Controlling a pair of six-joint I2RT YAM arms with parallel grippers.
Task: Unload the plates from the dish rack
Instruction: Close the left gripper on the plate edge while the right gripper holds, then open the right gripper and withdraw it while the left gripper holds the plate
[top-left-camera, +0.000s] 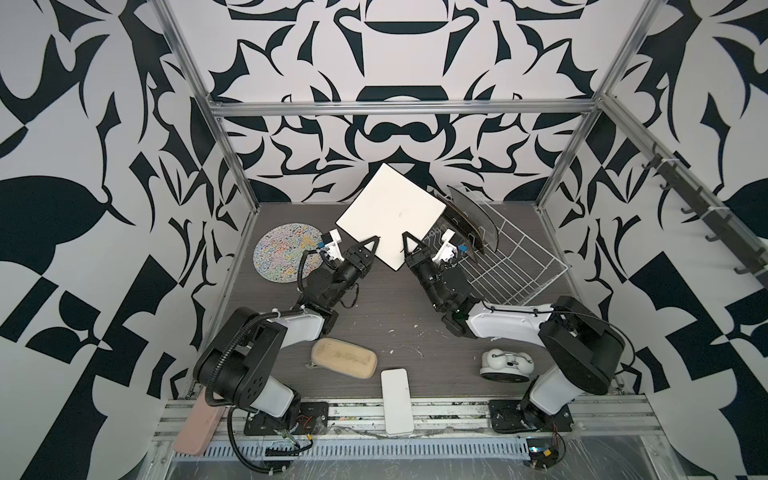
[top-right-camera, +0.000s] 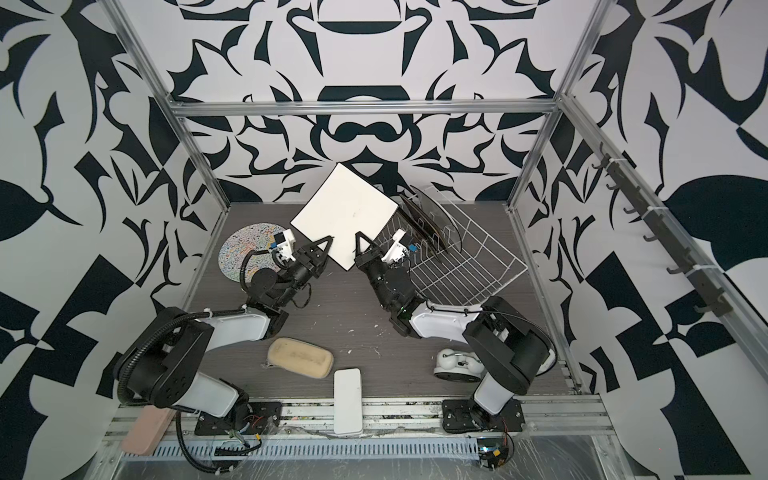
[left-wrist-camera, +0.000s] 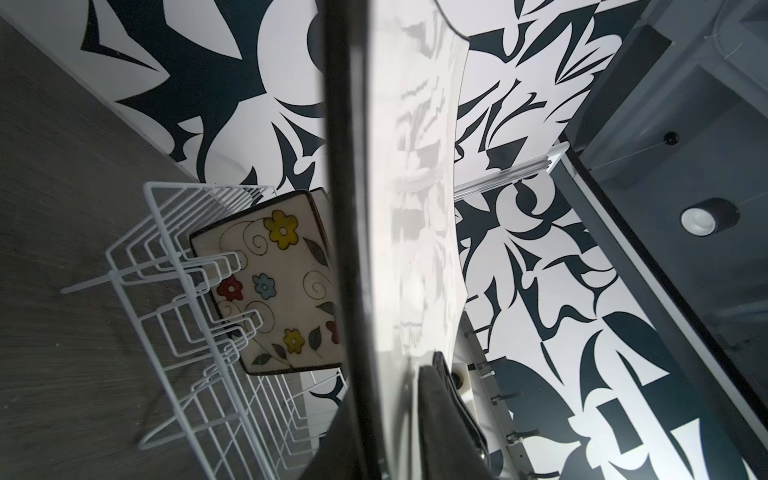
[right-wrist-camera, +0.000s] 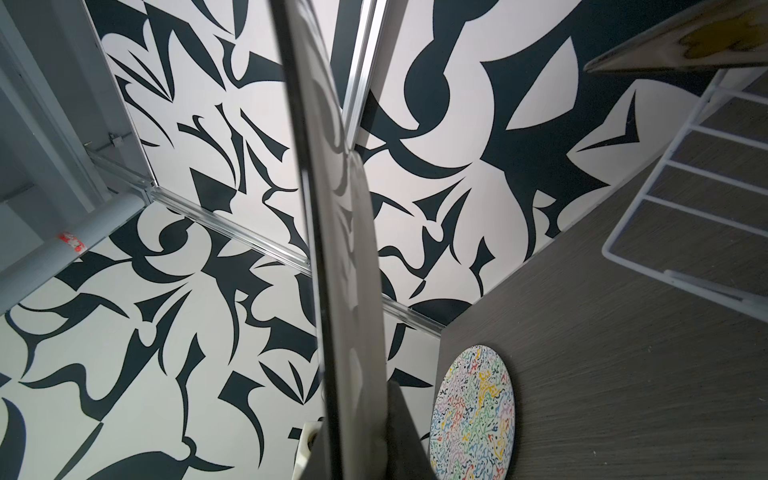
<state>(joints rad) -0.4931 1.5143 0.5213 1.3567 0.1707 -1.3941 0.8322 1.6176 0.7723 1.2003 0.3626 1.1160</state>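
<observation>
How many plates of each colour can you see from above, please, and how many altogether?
Multicolour round plate, lying flat: 1
White square plate, gripped by the left claw and the right claw: 1
Dark plates, standing in the dish rack: 2
Total: 4

Both top views high overhead, looking down on whole table (top-left-camera: 395, 299), wrist views close against square plate (left-wrist-camera: 415, 187)

Square plate (top-left-camera: 388, 216) is white; round plate (top-left-camera: 284, 253) multicoloured squiggles (white rack (top-left-camera: 536, 242)).
</observation>
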